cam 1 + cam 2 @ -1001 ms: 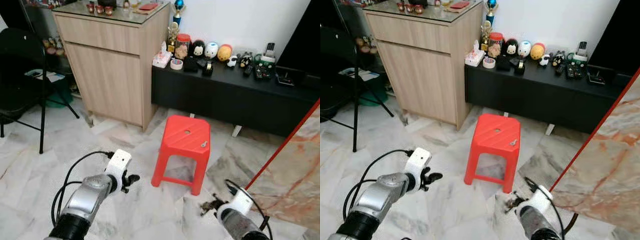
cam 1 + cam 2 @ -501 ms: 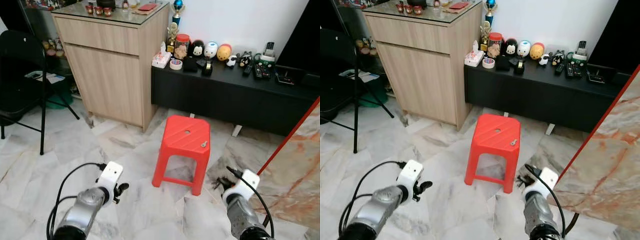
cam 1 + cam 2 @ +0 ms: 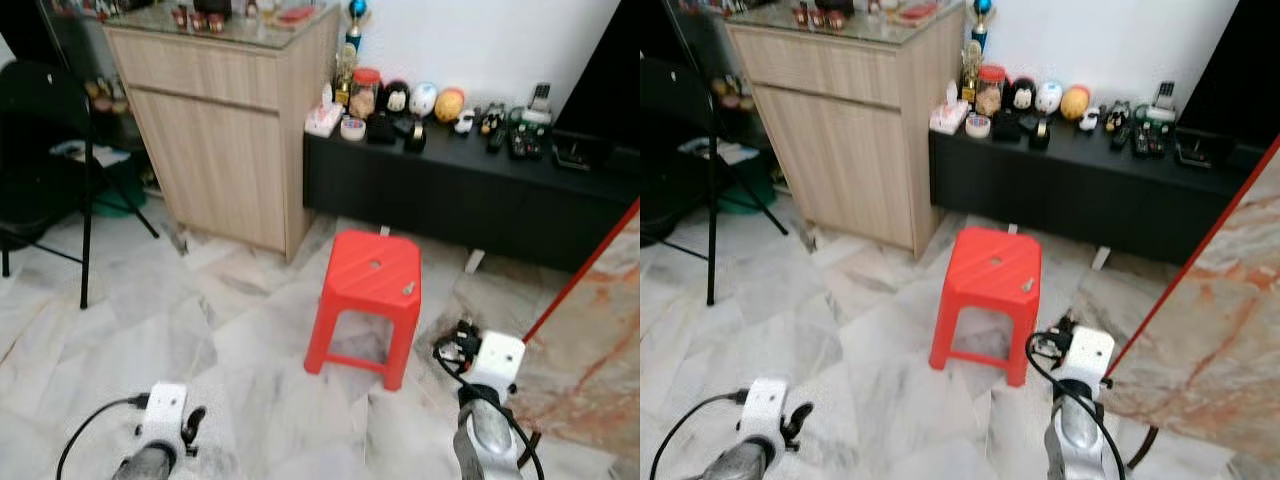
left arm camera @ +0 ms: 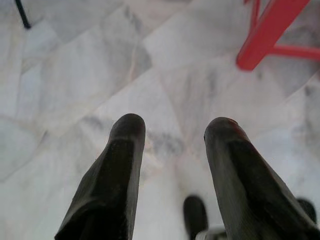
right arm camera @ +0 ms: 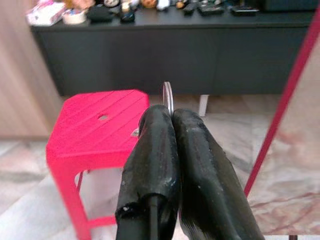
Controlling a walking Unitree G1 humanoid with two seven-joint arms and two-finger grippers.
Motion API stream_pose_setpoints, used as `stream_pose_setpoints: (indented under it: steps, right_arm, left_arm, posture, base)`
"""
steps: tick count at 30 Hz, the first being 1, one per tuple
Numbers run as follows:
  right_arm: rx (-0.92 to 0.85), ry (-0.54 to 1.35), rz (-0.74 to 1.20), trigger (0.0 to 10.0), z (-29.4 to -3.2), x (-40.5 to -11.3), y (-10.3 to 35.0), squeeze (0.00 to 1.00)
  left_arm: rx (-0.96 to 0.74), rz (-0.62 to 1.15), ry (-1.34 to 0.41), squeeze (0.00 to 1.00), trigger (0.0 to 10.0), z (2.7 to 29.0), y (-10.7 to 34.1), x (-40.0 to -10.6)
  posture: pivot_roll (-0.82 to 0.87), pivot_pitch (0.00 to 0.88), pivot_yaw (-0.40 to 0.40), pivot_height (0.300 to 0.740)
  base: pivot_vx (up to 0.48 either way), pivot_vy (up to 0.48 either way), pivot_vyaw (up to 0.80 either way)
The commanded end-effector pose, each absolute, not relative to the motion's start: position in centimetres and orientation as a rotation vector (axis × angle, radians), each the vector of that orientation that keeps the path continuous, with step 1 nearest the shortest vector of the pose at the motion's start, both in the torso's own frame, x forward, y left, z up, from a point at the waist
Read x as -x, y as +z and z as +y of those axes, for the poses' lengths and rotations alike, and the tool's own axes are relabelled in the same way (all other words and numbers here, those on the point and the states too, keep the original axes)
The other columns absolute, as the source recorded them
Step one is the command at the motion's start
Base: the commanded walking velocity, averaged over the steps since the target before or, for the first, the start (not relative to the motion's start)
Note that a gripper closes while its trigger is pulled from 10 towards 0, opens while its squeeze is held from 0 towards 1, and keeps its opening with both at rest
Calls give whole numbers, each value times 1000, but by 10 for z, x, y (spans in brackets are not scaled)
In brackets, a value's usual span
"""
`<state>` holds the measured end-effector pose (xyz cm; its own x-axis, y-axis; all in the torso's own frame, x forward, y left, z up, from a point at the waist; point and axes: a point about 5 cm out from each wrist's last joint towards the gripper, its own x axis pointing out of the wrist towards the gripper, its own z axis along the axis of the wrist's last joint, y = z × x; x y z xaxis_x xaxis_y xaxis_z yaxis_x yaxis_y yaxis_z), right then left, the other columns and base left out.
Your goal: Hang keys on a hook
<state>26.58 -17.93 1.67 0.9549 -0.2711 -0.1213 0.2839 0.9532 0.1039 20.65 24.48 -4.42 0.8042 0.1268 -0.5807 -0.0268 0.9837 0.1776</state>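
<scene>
My right gripper (image 5: 171, 112) is shut on a thin metal key ring (image 5: 167, 96) that sticks up edge-on between its fingertips. It hovers well above the floor just right of the red plastic stool (image 3: 372, 275), seen in the left eye view as the right gripper (image 3: 452, 343). A small silver key (image 3: 408, 289) lies on the stool's top near its right front corner. My left gripper (image 4: 172, 127) is open with nothing between its fingers. It hangs low over the marble floor at the bottom left, the left gripper (image 3: 190, 425).
A light wooden cabinet (image 3: 225, 150) stands at the back left beside a black low console (image 3: 470, 190) carrying toys and remotes. A black folding chair (image 3: 40, 150) is at far left. A marble slab with a red edge (image 3: 590, 330) leans at the right.
My left arm has dropped down and back towards the bottom of the picture. My right gripper has risen and moved forward and to the right, still shut.
</scene>
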Motion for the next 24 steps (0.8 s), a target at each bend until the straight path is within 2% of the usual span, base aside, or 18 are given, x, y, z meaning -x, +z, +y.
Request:
stream_pose_setpoints:
  steps: [1, 5, 12, 17, 24]
  right_arm:
    - [-126, -293, 84, 10000, -179, -265, 19, 0]
    - [-113, -280, 111, 10000, -176, -261, 17, 0]
    - [-98, -278, 127, 10000, -176, -265, 20, 0]
    - [-95, -275, 136, 10000, -176, -266, 21, 0]
    - [-114, -282, 152, 10000, -174, -266, 18, 0]
  left_arm:
    - [-184, 648, 73, 0, 10000, 243, -49, -200]
    - [-165, 675, 128, 0, 10000, 246, -55, -192]
    - [-177, 675, 158, 0, 10000, 246, -56, -193]
    - [-154, 670, 178, 0, 10000, 245, -56, -194]
    - [-157, 670, 170, 0, 10000, 241, -57, -195]
  posture:
    - [78, 0, -86, 740]
    - [79, 0, -95, 740]
    - [75, 0, -99, 740]
    - [75, 0, -100, 740]
    - [76, 0, -103, 740]
  base:
    - [0, 0, 0]
    - [0, 0, 0]
    - [0, 0, -749]
    - [0, -429, -788]
    - [0, -480, 0]
